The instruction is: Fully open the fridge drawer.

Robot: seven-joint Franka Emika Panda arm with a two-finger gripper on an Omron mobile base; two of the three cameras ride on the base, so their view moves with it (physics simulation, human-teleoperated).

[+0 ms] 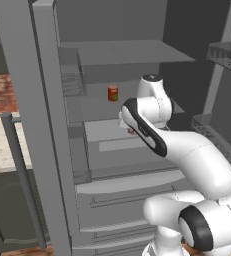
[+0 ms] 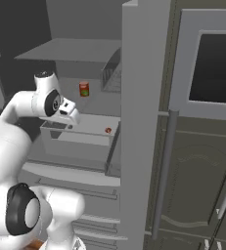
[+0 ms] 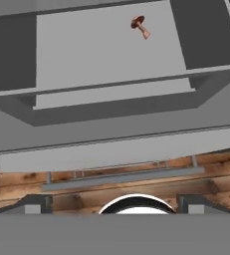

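While the fridge door (image 2: pixel 144 97) stands open, the fridge drawer (image 2: pixel 85 132) sits partly pulled out beneath the shelf bearing a red can (image 2: pixel 84 89). Its floor holds one small mushroom (image 3: pixel 139 25). The gripper (image 2: pixel 71 117) hangs over the middle of the drawer's front edge; its fingers (image 3: pixel 37 203) sit wide apart, holding nothing.

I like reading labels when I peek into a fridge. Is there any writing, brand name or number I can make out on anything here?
None can be read.
The small red can with a green band on the fridge shelf: its label is too small and blurred to read.
The pale grey translucent fridge drawer, with a small brown mushroom inside: no writing.
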